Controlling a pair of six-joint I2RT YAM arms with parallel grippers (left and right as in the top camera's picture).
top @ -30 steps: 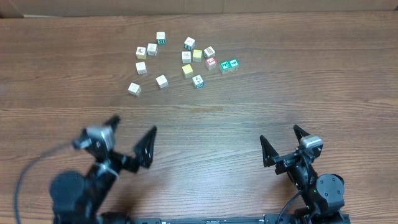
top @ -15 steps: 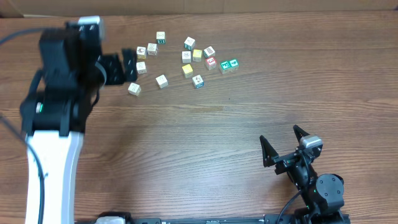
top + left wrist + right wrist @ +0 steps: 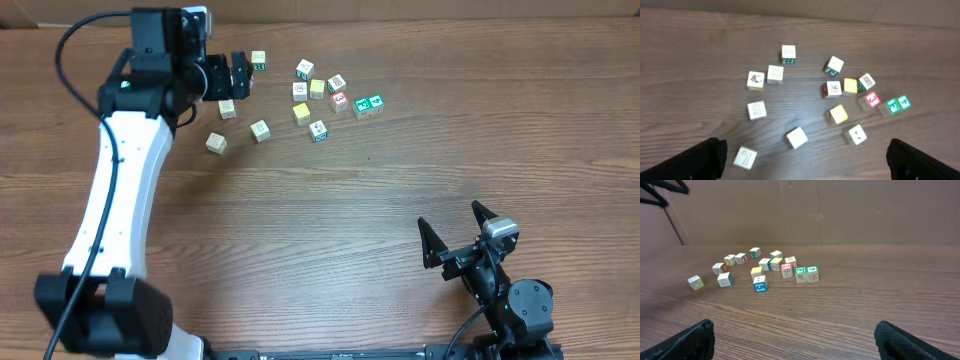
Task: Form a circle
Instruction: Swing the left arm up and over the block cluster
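A loose scatter of small wooden picture cubes (image 3: 299,90) lies on the brown wood-grain counter (image 3: 400,180); they form no ring yet. At one end of the scatter a pair of green-faced cubes (image 3: 369,103) sits side by side, and every other cube lies on the left arm's side of that pair.

Just beside the green pair is a red-faced cube (image 3: 339,101) marked with a 3. Past it, still near the pair, is a close-set bunch that includes a yellow cube (image 3: 317,88). A second yellow cube (image 3: 302,112) and a white cube with a blue figure (image 3: 318,130) lie near the pair, a little toward the arm bases.

Well apart from the pair, whitish cubes spread out loosely. Among them are a teal-sided cube (image 3: 259,60) and a plain whitish cube (image 3: 216,143), which is the farthest from the pair.

The white left arm (image 3: 110,200) stretches over the end of the scatter away from the green pair. The left jaws hang wide above the whitish cubes and hold nothing. In the left wrist view their tips show in the lower corners, with cubes on the counter between them.

The black right arm (image 3: 510,300) sits at the near edge of the counter, well apart from the green pair. The right jaws are spread wide and empty.
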